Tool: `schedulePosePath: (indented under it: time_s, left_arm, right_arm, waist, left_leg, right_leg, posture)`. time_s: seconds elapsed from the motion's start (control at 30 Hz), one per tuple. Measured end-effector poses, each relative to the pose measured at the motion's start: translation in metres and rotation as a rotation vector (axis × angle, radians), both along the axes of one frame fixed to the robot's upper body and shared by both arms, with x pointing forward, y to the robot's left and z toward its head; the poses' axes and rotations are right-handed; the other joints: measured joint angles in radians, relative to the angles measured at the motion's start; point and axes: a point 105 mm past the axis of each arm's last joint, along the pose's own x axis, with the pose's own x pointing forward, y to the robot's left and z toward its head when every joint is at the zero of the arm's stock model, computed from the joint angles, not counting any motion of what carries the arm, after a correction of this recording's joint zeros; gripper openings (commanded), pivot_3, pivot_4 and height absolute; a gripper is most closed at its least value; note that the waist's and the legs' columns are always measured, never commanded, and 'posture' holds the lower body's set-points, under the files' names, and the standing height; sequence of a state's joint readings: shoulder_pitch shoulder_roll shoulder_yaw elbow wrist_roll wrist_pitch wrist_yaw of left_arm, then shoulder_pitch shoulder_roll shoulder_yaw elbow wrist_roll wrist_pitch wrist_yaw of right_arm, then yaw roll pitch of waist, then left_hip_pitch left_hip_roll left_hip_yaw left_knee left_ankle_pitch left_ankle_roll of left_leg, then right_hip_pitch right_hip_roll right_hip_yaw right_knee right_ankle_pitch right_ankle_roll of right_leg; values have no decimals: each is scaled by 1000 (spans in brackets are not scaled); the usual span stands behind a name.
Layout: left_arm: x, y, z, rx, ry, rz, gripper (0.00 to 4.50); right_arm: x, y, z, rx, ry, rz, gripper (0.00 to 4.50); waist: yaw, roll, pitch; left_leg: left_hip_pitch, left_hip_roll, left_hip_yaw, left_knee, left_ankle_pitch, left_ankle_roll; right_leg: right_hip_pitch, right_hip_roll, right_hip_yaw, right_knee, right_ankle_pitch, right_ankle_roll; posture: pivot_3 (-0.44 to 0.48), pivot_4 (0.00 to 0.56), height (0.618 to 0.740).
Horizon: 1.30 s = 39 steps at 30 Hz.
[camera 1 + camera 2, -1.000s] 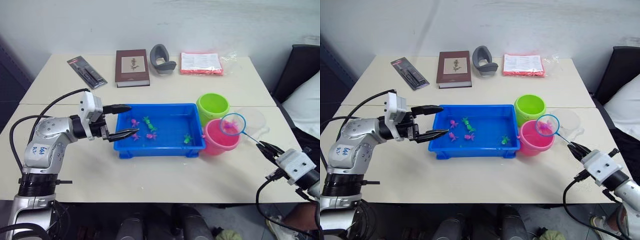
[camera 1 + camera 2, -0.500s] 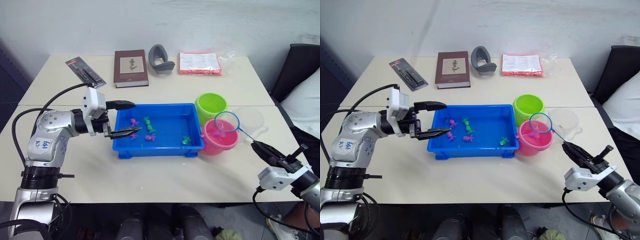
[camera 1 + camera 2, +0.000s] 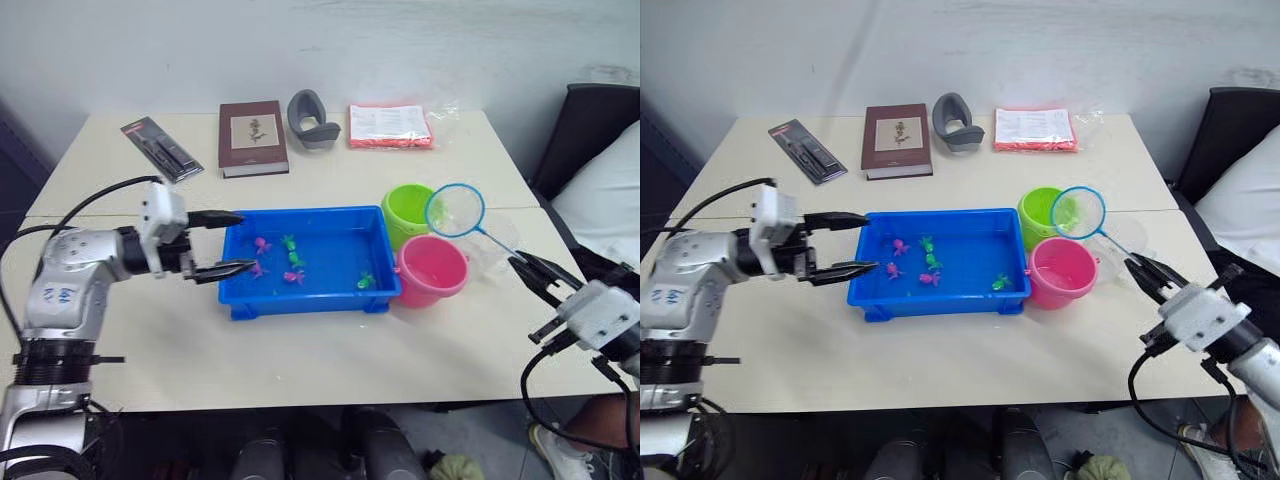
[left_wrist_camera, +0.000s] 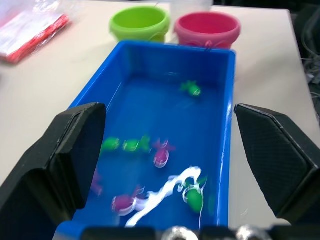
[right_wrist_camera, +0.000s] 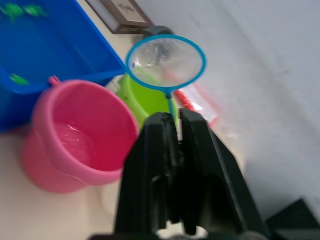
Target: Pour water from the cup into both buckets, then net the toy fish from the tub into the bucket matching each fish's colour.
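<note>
Right gripper [image 3: 532,272] clenched on net [image 3: 455,209] handle, hoop raised above pink bucket [image 3: 432,270], probably between scoops. Left gripper [image 3: 228,243] spread wide at tub [image 3: 310,300] end, not touching it. Fish [image 3: 292,276] in tub.

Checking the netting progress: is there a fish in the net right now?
No, the net held in the right gripper shows bare mesh.

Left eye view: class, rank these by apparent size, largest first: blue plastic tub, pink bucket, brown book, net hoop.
1. Blue rectangular plastic tub.
2. Pink round bucket and brown hardcover book: too alike to rank, and the book lies farther away.
3. Light-blue-rimmed net hoop.
</note>
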<state>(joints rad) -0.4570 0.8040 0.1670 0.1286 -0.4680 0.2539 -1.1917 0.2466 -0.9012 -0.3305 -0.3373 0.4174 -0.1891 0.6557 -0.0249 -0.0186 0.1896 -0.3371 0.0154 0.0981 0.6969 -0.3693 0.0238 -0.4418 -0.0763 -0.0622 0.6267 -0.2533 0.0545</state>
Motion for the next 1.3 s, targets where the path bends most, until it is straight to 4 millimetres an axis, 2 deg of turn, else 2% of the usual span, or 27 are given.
schedulePosePath:
  time_s: [0.07,0.17,0.23,0.33,0.47,0.6,0.7,0.83,0.9,1.13,1.3]
  left_arm:
    - [0,12,0,-7,3,38,4428]
    - [0,17,2,0,-7,54,4428]
    - [-1,19,2,0,-12,60,4428]
    - [0,18,1,6,-15,56,4428]
    - [0,15,-1,34,-19,42,4428]
    - [2,19,-11,152,-56,52,4428]
    - [1,21,-21,152,-41,63,4428]
    - [-3,22,-30,141,-6,74,4428]
    - [-6,22,-31,134,-2,78,4428]
    - [-11,23,-32,117,20,102,4428]
    - [-11,20,-29,115,13,96,4428]
  right_arm:
    - [9,13,9,91,64,48,0]
    - [21,29,32,135,70,111,0]
    - [26,44,37,120,120,178,0]
    - [35,77,25,9,251,348,0]
    - [66,88,19,-59,286,379,0]
    - [77,115,0,-109,318,474,0]
    - [86,130,-19,-153,337,505,0]
    - [98,156,-16,-137,284,523,0]
    - [101,160,-15,-141,262,526,0]
    - [116,156,-24,-192,239,459,0]
    - [125,151,-37,-254,201,421,0]
  waist:
    - [-1,0,0]
    - [2,0,0]
    - [6,0,0]
    - [6,0,0]
    - [8,0,0]
    - [6,0,0]
    - [-1,0,0]
    - [-5,0,0]
    - [-4,0,0]
    - [-4,0,0]
    - [-5,0,0]
  left_leg:
    - [0,0,0,0,0,1]
    - [-1,-1,-2,0,-1,0]
    - [-2,0,-2,0,-1,0]
    - [-3,-1,-2,0,-1,0]
    - [-5,-1,-2,0,-1,1]
    - [-8,-1,-2,0,-1,0]
    - [-14,-1,-4,2,-1,1]
    - [-18,-1,-3,2,-1,1]
    - [-19,-1,-4,2,-1,1]
    - [-19,-1,-4,2,-1,2]
    - [-19,-1,-4,2,0,1]
  right_leg:
    - [0,-1,0,0,0,0]
    - [0,-2,-2,-1,0,0]
    - [-1,-2,-2,-1,0,0]
    - [-2,-2,-3,-2,0,0]
    - [-3,-2,-4,-2,0,0]
    - [-6,-2,-6,-2,0,-1]
    - [-8,-2,-8,-1,1,1]
    - [-13,-2,-8,0,1,1]
    - [-14,-2,-8,1,1,1]
    - [-14,-3,-8,1,1,1]
    - [-14,-3,-8,1,1,1]
  posture:
    - [0,150,740]
    - [0,150,740]
    - [0,150,740]
    - [0,150,740]
    - [0,150,740]
    - [0,150,740]
    - [0,150,740]
    - [0,150,740]
    - [0,150,740]
    - [0,150,740]
    - [0,150,740]
